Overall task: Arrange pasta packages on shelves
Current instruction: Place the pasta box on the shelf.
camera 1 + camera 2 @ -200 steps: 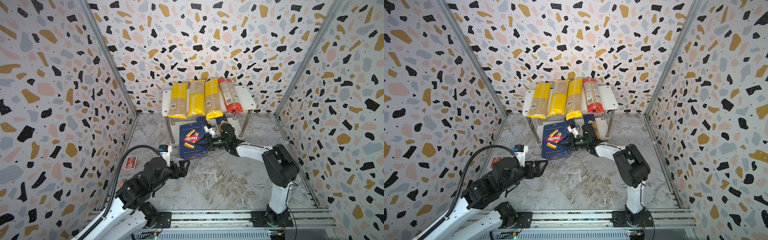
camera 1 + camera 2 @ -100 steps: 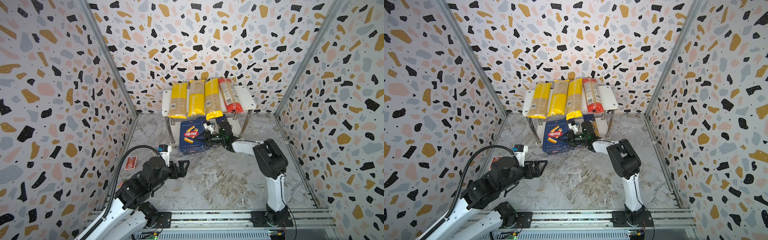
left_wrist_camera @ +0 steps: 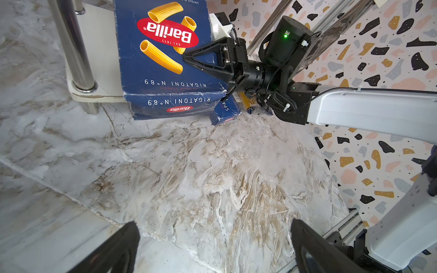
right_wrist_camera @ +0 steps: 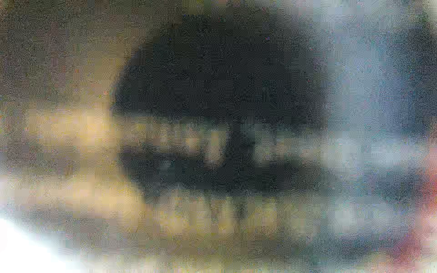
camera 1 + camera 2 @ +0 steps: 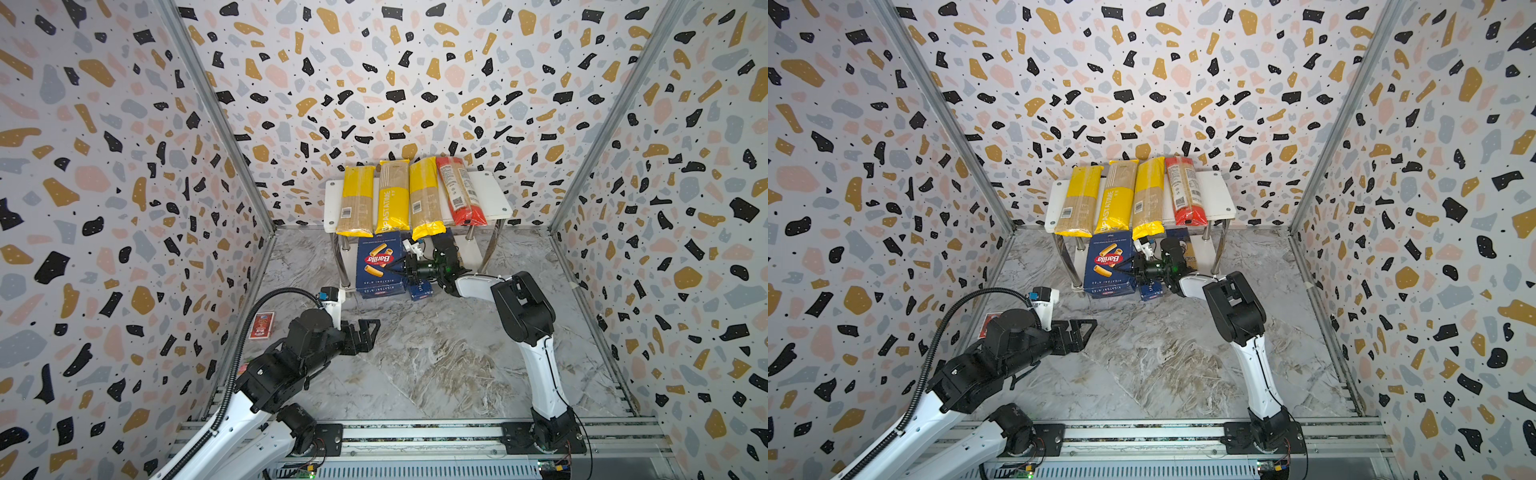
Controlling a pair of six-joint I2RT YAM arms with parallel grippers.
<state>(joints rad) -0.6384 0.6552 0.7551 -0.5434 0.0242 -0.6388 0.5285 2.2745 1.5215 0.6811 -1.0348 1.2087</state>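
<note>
Grey marbled floor (image 5: 415,365) lies bare under the left gripper (image 5: 365,334), which hovers nearest the front rail with its jaws spread wide and nothing in them. A small red card pack (image 5: 262,325) sits by the left wall. Further in, the right gripper (image 5: 398,269) is closed across the thickness of the wide Barilla box (image 5: 379,262), one finger flat on the printed face and the other tucked under its right edge. The right wrist view is too blurred to add anything. That box rests on the lower white board (image 3: 94,59) of the shelves, its near end hanging past the board's front edge beside a chrome leg (image 3: 75,47). It should handle as stiff, light card with loose pasta shifting inside. The broad faces would probably dent if squeezed mid-panel, so the edge, where the folds stiffen it, looks the sound place to hold. Counting: two blue boxes, this one and a narrow Barilla box (image 5: 422,289) just beside it, near end down on the floor. One bag end (image 3: 247,104) peeks from beneath the right wrist, mostly hidden. On the upper board (image 5: 490,195) lie three yellow spaghetti bags (image 5: 355,199) and one red-orange bag (image 5: 459,191), side by side.
</note>
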